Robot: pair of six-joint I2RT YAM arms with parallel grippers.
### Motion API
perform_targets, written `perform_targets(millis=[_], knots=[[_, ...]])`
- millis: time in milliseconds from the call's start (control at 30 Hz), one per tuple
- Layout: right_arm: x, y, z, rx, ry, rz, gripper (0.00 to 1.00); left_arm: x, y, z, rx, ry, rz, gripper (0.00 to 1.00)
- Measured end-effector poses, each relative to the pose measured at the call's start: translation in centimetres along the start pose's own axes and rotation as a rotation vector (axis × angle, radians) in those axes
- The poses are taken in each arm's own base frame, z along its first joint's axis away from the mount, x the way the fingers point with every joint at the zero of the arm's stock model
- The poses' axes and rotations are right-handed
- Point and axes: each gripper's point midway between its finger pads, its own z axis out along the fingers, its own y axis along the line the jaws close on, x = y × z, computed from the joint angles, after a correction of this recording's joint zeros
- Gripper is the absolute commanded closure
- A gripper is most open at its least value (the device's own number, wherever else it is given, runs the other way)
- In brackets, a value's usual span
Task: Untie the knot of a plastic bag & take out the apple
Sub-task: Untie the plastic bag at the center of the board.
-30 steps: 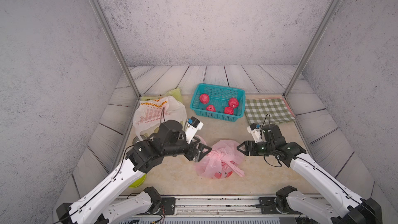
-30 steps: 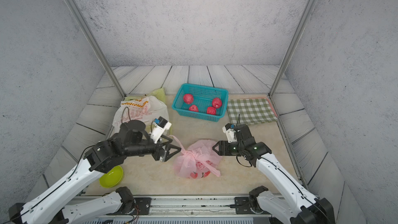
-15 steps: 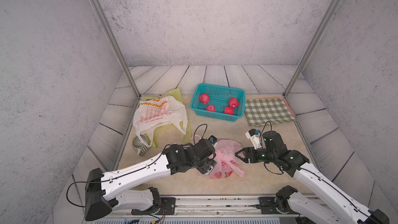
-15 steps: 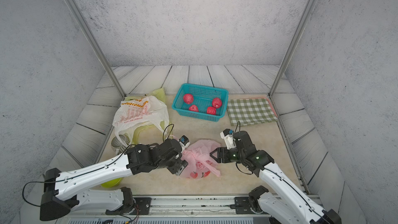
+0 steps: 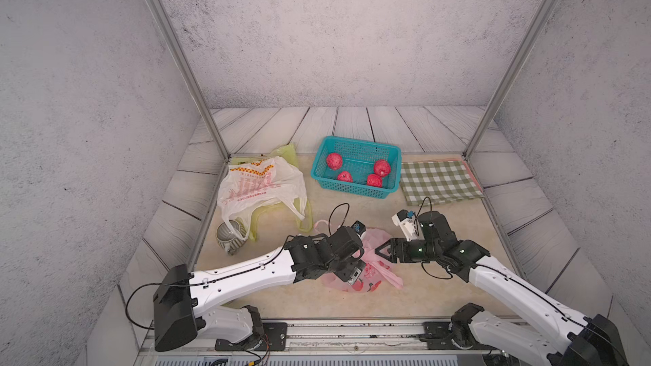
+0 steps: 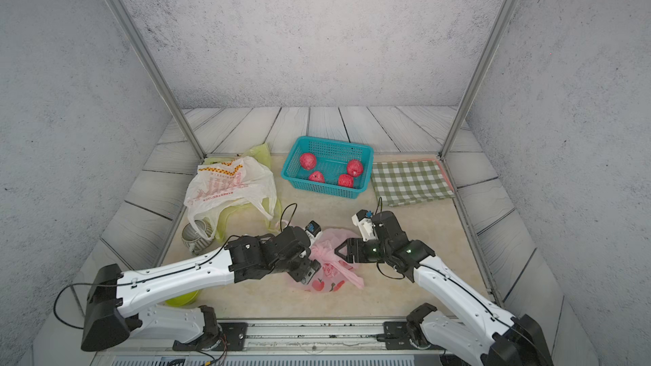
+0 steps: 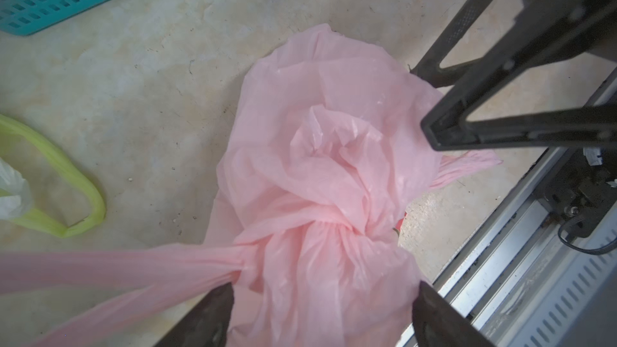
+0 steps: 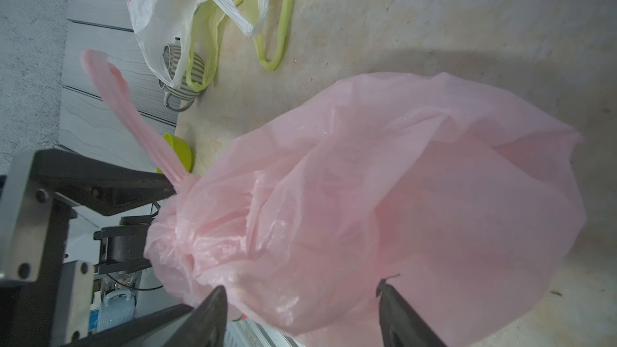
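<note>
Starting with both top views: easy to spot the pink bag (image 5: 375,271) on the beige mat (image 5: 415,301), near the front, between the two arms. Can't really see the left gripper (image 5: 358,270) there, buried under its own wrist right over the bag's left half. Easier with the right gripper (image 5: 382,251): spread apart, tips just at the bag's right edge. No luck making out the apple itself, only red blotches (image 6: 318,284) through the plastic on the near side. Over to the left wrist view: shows fingers (image 7: 213,315) wide apart, straddling the bunched plastic by the knot (image 7: 250,258), clamping nothing, and cuts off one handle strand (image 7: 100,268) at the frame edge. Right wrist view: same deal, fingers (image 8: 213,315) spread, nothing pinched, bag filling most of the frame. Versus a second ago: worth noting the left arm dropped from up and left of the bag down onto it, and the right gripper crept closer.
</note>
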Motion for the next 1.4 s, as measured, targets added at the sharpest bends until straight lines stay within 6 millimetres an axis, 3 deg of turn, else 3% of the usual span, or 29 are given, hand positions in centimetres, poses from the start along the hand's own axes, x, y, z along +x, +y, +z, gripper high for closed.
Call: perform_targets(millis=[133,200,367,467,600,800,933,1067,1200,1400], knots=[[0.0,0.3,0.4,-0.011,0.002,-0.003,0.51,0.7,0.2,0.4,-0.004,0.015,-0.012,0.38],[0.0,0.3,0.6,-0.013,0.003,-0.004,0.62,1.1,0.2,0.6,-0.004,0.022,-0.018,0.53],[-0.1,0.1,0.6,-0.007,-0.009,0.005,1.00,1.3,0.3,0.6,-0.001,0.019,-0.016,0.84],[-0.3,-0.1,0.4,0.012,-0.026,-0.007,1.00,1.1,0.5,0.2,-0.003,0.005,-0.018,1.00],[-0.9,-0.6,-0.7,0.081,-0.058,-0.042,1.00,0.9,2.2,-0.3,-0.029,0.004,-0.049,1.00],[-5.1,-1.0,-3.8,0.246,-0.188,-0.130,1.00,-0.3,8.1,-3.0,-0.098,-0.062,-0.177,1.00],[-7.1,-3.2,-5.6,0.352,-0.253,-0.111,1.00,-0.4,11.1,-5.2,-0.143,-0.109,-0.250,1.00],[-8.4,-6.0,-7.3,0.416,-0.307,-0.034,1.00,0.2,13.5,-6.0,-0.189,-0.107,-0.319,1.00],[-8.9,-7.2,-7.7,0.405,-0.331,0.026,1.00,0.0,14.6,-6.6,-0.184,-0.135,-0.374,1.00],[-10.7,-6.5,-6.4,0.327,-0.323,0.055,1.00,-1.0,14.9,-6.2,-0.155,-0.139,-0.390,0.91]])
